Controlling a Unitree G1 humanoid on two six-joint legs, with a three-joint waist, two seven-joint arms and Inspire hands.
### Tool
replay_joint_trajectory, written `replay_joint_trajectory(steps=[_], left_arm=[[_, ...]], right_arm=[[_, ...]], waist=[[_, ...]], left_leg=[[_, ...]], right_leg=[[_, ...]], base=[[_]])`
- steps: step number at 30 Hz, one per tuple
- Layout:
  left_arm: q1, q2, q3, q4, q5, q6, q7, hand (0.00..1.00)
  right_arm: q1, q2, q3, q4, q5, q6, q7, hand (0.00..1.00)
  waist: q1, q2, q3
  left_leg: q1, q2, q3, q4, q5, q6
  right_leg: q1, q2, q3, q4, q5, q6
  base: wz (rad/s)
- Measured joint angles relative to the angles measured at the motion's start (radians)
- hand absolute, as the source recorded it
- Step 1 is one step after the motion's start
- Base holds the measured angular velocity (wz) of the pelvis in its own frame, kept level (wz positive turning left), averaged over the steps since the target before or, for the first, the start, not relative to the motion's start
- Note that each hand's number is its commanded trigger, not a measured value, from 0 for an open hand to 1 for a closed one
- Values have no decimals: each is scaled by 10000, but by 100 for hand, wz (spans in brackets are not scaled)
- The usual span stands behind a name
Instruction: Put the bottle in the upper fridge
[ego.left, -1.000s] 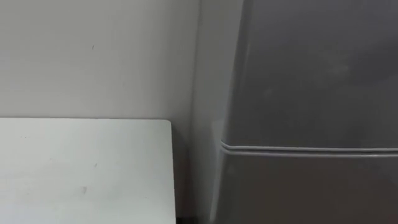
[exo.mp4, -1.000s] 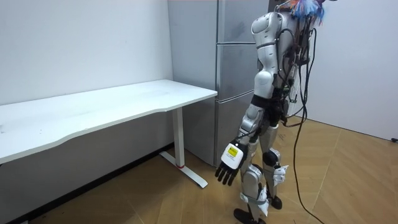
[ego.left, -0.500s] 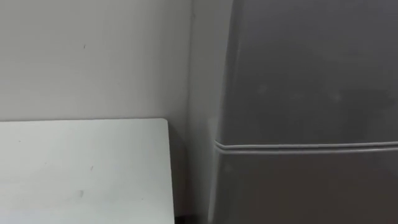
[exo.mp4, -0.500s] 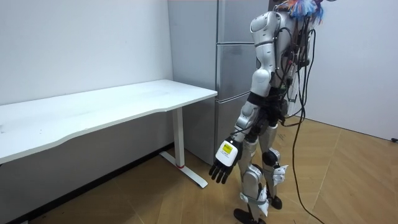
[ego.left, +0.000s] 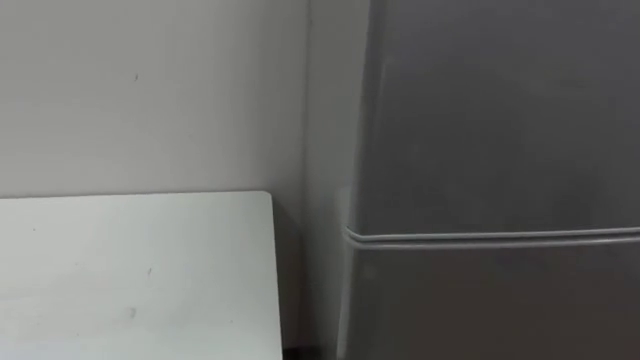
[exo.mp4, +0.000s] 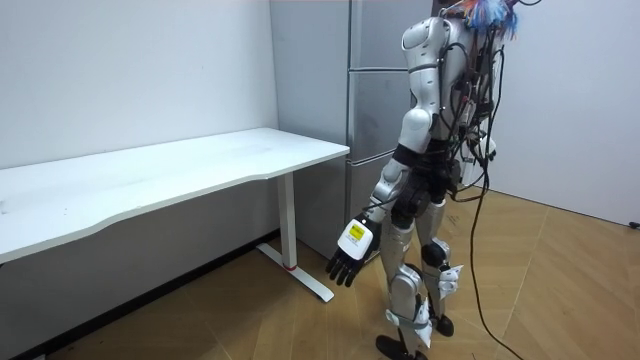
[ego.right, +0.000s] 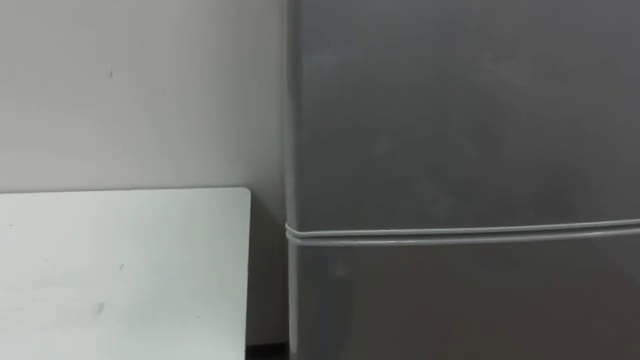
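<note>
A grey fridge (ego.left: 480, 130) stands right in front of me with its doors shut. A pale seam (ego.left: 480, 237) runs across it between the upper door and the lower one. In the room view I stand upright on the wooden floor, facing the fridge (exo.mp4: 375, 110). My left hand (exo.mp4: 348, 258) hangs low at my side, toward the room view's left. Its fingers are relaxed and hold nothing.
A white table (ego.left: 130, 270) stands to my left against the light wall, its corner close to the fridge's side with a narrow dark gap between. In the room view the table (exo.mp4: 180, 170) is long, on white legs. Open wooden floor lies behind me.
My left arm has swung forward, carrying the hand toward the room view's left. The eye view has shifted slightly, so the camera moved; fridge and table stay put.
</note>
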Motion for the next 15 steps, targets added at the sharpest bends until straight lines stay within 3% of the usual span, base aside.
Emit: replay_joint_trajectory(steps=[4,7,11,15], left_arm=[[-5,-54,15,-24,-16,-9,-1,0],[-40,-150,3,33,-13,-237,-24,0],[-68,-260,-3,131,-67,-259,-140,0],[-24,-299,-104,203,-794,-299,-150,0]], right_arm=[[128,79,343,1060,86,-9,91,0],[479,238,811,1484,-245,-9,450,0],[528,366,1235,1989,-239,-9,977,0],[601,369,2061,2858,-244,-10,1498,0]], waist=[[26,188,-51],[45,264,-35],[162,316,-2],[283,330,15]], left_leg=[[-19,-6,-5,67,3,1],[163,0,-23,66,1,1],[301,5,32,30,-8,-1],[367,9,38,7,-9,1]], right_leg=[[72,-1,18,25,1,0],[248,-2,6,32,0,0],[267,2,157,35,-68,-13],[267,7,236,70,-128,-7]], base=[[0],[0],[-5],[-1]])
